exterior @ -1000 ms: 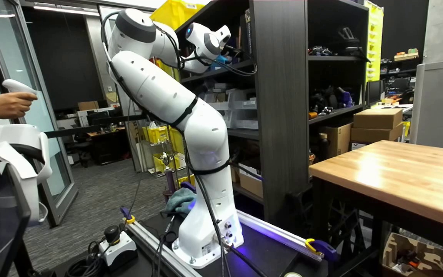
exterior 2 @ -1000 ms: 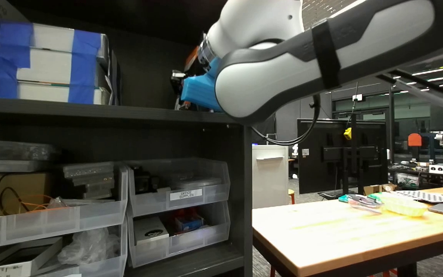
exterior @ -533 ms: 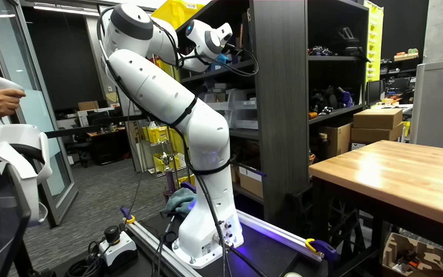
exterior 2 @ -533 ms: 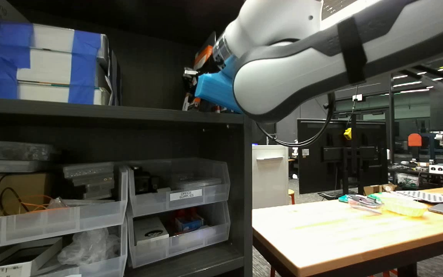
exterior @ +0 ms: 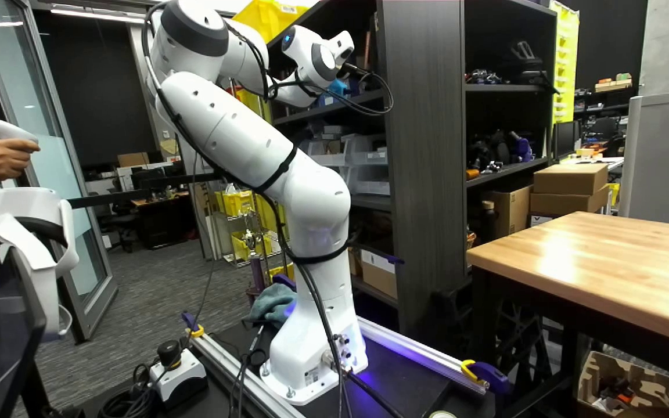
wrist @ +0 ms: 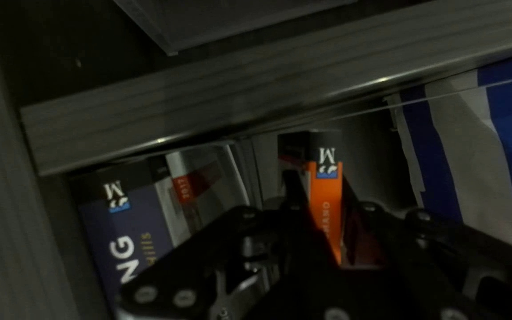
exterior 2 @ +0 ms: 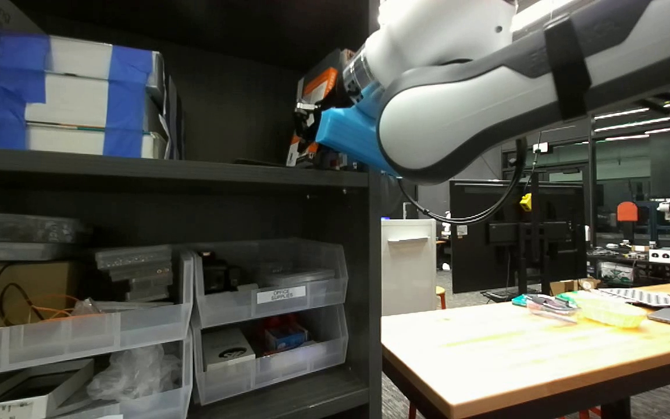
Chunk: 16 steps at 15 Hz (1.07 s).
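My gripper (wrist: 321, 184) is shut on a book with an orange spine (wrist: 326, 200) in the wrist view, one finger on each side of it. In an exterior view the gripper (exterior 2: 310, 116) is partly hidden behind a blue wrist part (exterior 2: 346, 137). The orange book (exterior 2: 320, 87) is tilted there, its lower end close above the shelf board (exterior 2: 166, 169). In the wrist view a purple book (wrist: 125, 213) stands to the left, beside a pale book with a red label (wrist: 185, 186). In the other outside picture the gripper is hidden by the arm (exterior: 311, 58).
White boxes with blue tape (exterior 2: 73, 96) stand on the same shelf. Clear bins (exterior 2: 271, 297) sit on the shelf below. The shelf's side panel (exterior 2: 374, 291) is close to the wrist. A wooden table (exterior 2: 515, 349) holds a yellow bowl (exterior 2: 611, 311). A person's hand (exterior: 0, 158) holds a controller.
The arm and gripper have moved steadily to the right across the shelf front in an exterior view. The orange book has moved along with the gripper.
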Each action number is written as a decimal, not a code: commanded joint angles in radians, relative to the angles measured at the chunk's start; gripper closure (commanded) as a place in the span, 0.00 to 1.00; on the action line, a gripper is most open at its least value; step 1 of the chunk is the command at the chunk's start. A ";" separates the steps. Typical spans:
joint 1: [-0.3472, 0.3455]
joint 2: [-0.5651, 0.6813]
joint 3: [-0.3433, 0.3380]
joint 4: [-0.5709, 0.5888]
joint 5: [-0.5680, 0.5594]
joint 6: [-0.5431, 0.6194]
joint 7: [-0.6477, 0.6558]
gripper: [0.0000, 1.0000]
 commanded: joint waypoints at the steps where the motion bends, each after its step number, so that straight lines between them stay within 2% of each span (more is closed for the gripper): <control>1: 0.018 -0.007 -0.040 -0.023 -0.026 0.021 -0.008 0.96; 10: 0.019 -0.044 0.007 -0.042 -0.026 0.041 -0.014 0.96; 16: 0.001 -0.064 0.015 -0.057 -0.019 0.043 -0.009 0.96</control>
